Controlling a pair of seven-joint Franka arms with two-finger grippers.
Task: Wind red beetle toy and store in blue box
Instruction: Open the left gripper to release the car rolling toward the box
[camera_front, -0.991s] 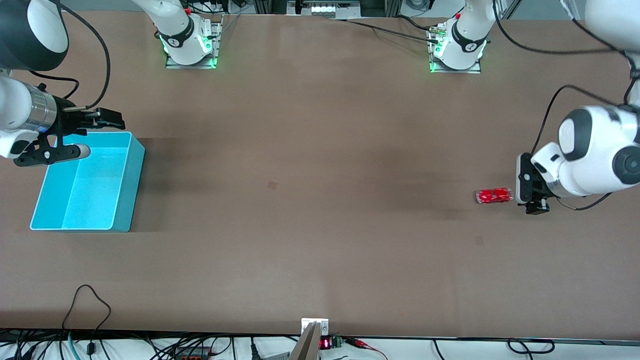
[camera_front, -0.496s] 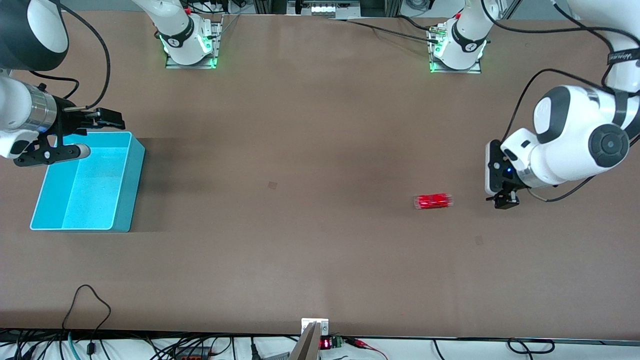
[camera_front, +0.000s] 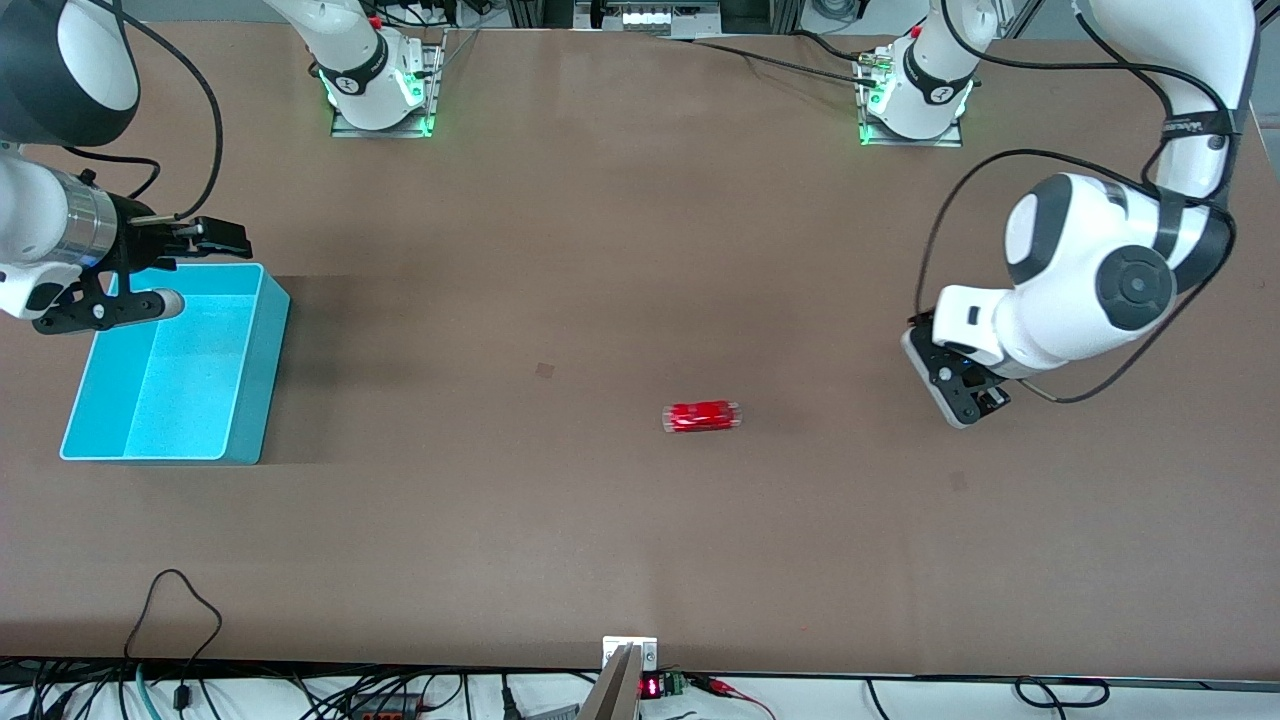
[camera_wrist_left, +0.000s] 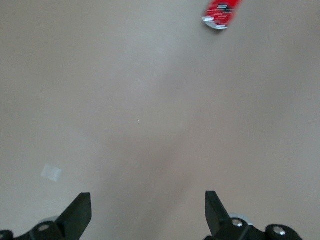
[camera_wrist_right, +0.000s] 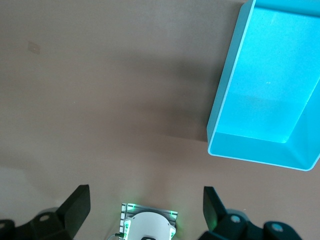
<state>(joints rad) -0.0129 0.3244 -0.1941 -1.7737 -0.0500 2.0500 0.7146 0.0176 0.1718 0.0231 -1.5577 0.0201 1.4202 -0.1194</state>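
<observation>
The red beetle toy (camera_front: 701, 417) stands alone on the brown table near the middle; it also shows in the left wrist view (camera_wrist_left: 221, 11), well ahead of the fingers. My left gripper (camera_front: 972, 405) is open and empty, over bare table toward the left arm's end, apart from the toy. The blue box (camera_front: 268, 350) sits empty at the right arm's end and shows in the right wrist view (camera_wrist_right: 225, 95). My right gripper (camera_front: 232, 240) is open and empty, held pointing mostly down, high above the box's edge farthest from the front camera. The right arm waits.
The arm bases (camera_front: 380, 95) (camera_front: 912, 100) stand along the table's edge farthest from the front camera. Cables (camera_front: 185, 600) lie at the edge nearest it. Small marks (camera_front: 545, 370) (camera_front: 958, 481) dot the tabletop. A pale patch (camera_wrist_left: 51, 172) lies near the left fingers.
The toy has rolled across the table from the left arm's end to near the middle. The left gripper has swung the same way after it. The right arm has barely moved.
</observation>
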